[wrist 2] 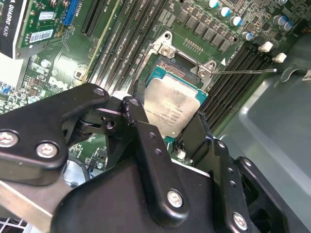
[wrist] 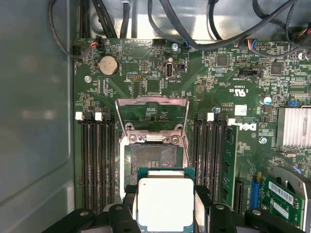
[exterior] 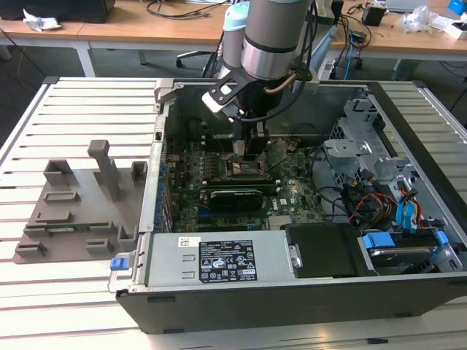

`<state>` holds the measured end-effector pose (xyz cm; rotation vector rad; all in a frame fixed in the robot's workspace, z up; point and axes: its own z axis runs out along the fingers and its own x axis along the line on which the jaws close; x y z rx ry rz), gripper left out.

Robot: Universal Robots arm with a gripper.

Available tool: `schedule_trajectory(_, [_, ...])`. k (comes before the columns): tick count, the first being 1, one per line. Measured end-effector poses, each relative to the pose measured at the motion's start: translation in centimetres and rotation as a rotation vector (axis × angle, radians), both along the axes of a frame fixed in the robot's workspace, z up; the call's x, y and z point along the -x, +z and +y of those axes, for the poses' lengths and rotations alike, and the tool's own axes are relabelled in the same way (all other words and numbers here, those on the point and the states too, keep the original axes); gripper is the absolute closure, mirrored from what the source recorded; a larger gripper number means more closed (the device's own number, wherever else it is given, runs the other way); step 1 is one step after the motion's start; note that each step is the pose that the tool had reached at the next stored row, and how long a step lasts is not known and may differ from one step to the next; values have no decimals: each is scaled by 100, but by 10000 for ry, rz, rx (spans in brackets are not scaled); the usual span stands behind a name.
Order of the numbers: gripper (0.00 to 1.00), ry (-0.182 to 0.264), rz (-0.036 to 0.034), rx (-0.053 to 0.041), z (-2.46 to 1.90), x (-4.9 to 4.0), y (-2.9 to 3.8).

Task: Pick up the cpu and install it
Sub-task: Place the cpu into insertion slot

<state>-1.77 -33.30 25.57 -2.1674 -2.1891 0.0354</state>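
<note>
Black two-finger gripper (exterior: 248, 149) is gripping the small flat silvery-topped square cpu (wrist: 165, 199) by its edges, holding it just over the open black socket (wrist: 153, 155) (upper centre of the exterior view, inside the dark computer case (exterior: 219, 306)).

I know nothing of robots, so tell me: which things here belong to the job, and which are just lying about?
In the job: cpu, held by the end effector; open socket.
Just lying about: power supply, coin battery, grey rack.
</note>
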Motion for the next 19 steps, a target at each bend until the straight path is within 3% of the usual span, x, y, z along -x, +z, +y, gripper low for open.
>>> schedule_trajectory(19, [45, -1, 0, 0, 24, -8, -122])
